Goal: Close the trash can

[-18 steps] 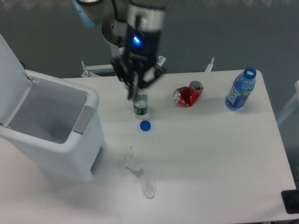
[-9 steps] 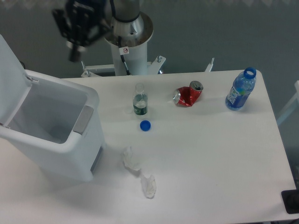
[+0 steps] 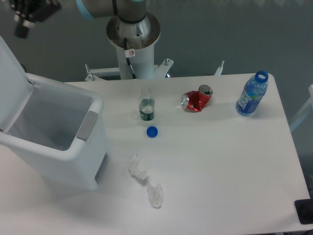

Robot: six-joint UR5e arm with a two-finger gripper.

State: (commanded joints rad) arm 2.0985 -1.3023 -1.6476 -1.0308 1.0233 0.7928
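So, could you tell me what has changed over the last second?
The gripper left its spot over the small clear bottle and swung up and left, to above the trash can's raised lid. It took nothing along. The can remains open; bottles, cap, crushed can and wrappers have not moved.

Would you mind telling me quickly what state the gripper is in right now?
Gripper: shut; it is blurred at the top left corner, above the bin's raised lid, touching nothing visible.
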